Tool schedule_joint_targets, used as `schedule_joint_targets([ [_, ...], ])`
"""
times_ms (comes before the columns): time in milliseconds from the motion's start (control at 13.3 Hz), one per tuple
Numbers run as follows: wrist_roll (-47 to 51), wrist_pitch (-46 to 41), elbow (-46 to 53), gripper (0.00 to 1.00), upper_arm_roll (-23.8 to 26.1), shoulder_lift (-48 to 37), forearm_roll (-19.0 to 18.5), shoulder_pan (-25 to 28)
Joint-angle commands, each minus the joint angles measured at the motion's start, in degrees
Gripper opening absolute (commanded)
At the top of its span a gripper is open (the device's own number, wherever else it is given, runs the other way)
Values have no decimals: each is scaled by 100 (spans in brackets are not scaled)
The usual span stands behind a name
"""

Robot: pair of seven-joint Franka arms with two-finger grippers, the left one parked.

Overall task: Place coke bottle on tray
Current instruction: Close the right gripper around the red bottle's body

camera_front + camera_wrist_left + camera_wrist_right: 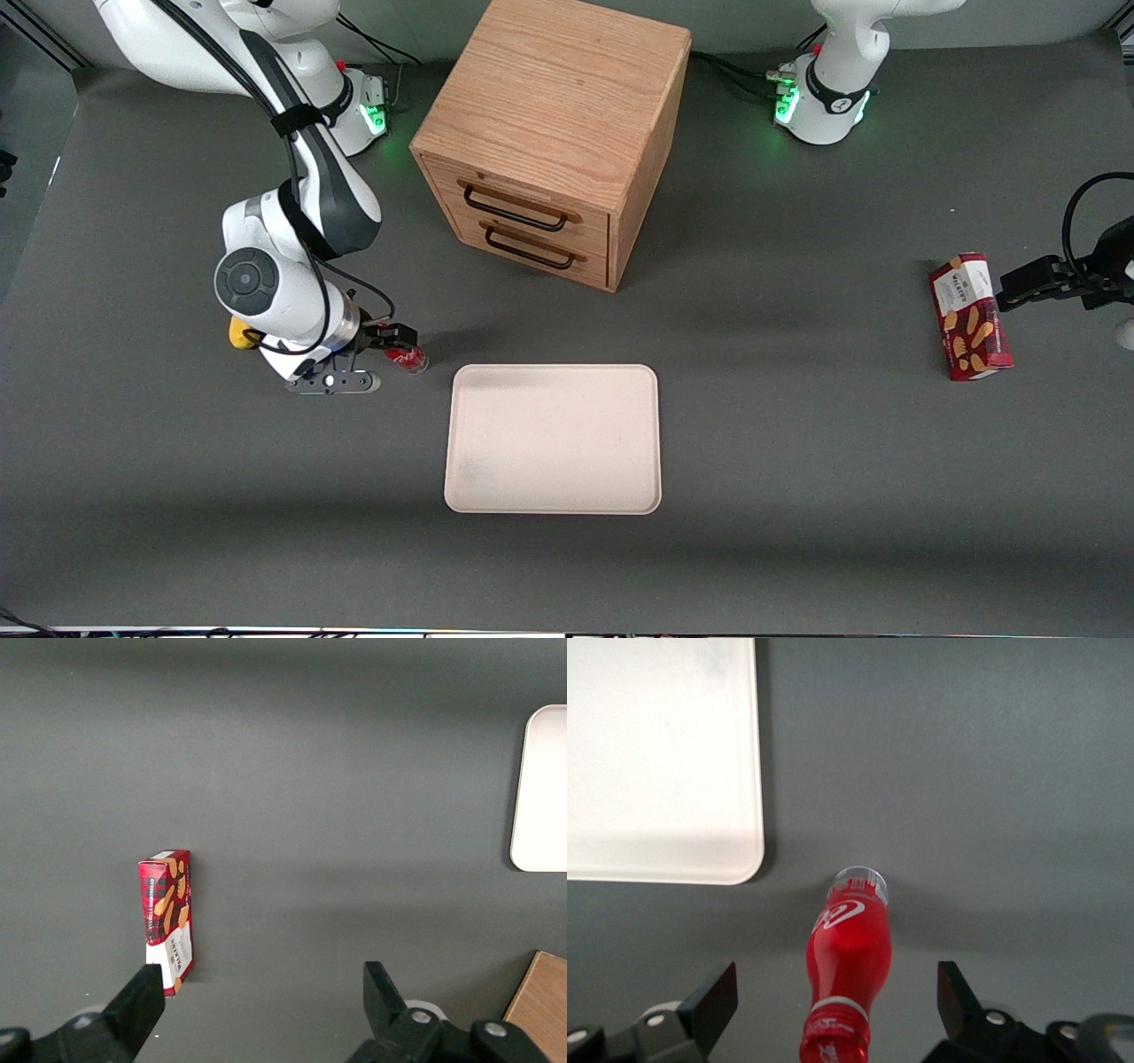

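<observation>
The coke bottle is a tiny red bottle with a red cap and clear base, on the grey table just off the tray's corner nearest the working arm. The tray is a large flat cream-pink rectangle with nothing on it. My right gripper is low over the bottle and open. In the right wrist view the bottle stands between the two spread fingers of the gripper, touching neither. A corner of the tray shows close by.
A wooden two-drawer cabinet stands farther from the front camera than the tray. A red snack box lies toward the parked arm's end of the table, also in the left wrist view. A yellow object is partly hidden by the working arm.
</observation>
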Motion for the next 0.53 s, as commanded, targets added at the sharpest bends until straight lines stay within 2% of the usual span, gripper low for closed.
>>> schedule_joint_targets([
  [0, 133, 200, -376, 100, 18, -272, -98, 17],
  [225, 133, 236, -438, 97, 18, -281, -98, 26],
  [375, 133, 236, -447, 81, 62, -290, -98, 17],
  [450, 133, 236, -447, 64, 88, -290, -98, 17],
])
